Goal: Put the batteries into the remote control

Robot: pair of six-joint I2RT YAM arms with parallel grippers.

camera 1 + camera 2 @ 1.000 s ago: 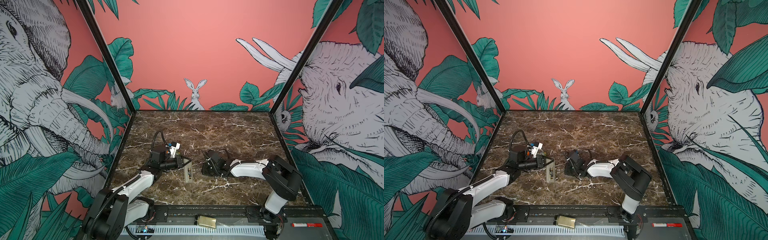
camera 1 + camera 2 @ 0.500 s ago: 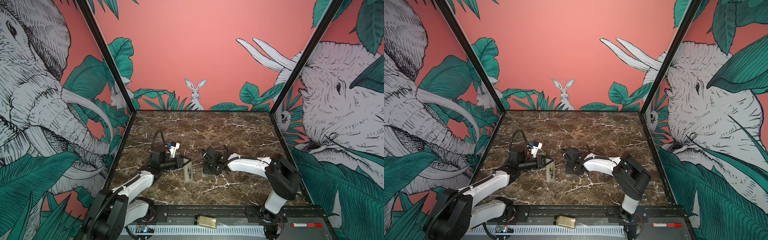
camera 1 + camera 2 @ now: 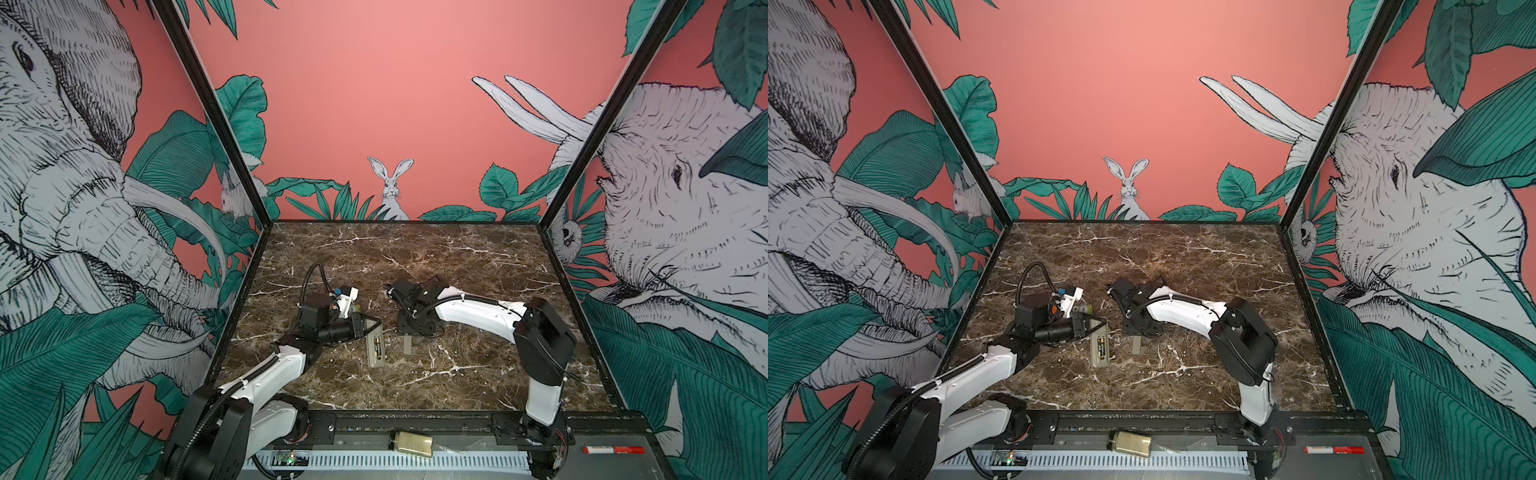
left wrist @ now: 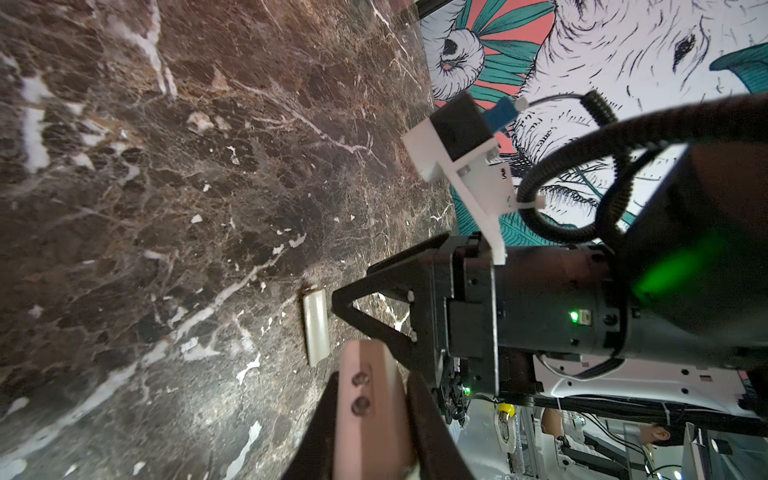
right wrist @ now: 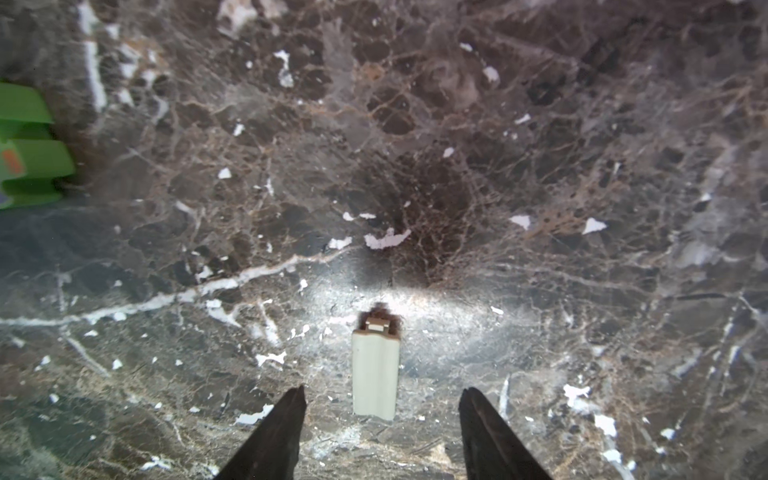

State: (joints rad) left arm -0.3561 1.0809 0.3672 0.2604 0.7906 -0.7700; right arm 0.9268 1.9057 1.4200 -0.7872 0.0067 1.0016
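Note:
The remote control [image 3: 375, 349] lies back-up on the marble, its grey-beige back toward both top views. Dark batteries [image 3: 1100, 346] with brassy ends sit in its open recess. My left gripper [image 3: 365, 323] is shut on the remote's far end; in the left wrist view the remote [image 4: 370, 411] shows as a pale slab between the jaws. A small grey battery cover [image 5: 375, 370] lies flat on the table just right of the remote [image 3: 1100, 361]. My right gripper [image 5: 384, 399] hangs open over the cover's far end, its fingers clear of the cover on both sides.
A green block [image 5: 29, 145] stands behind the left gripper. A small jar [image 3: 411, 443] and a red marker [image 3: 613, 449] lie on the front rail. Patterned walls close in the marble table [image 3: 415, 257] on three sides.
The right gripper has opened and lifted a little toward the back; the grey cover lies on the table below it. The left arm and the remote have not moved.

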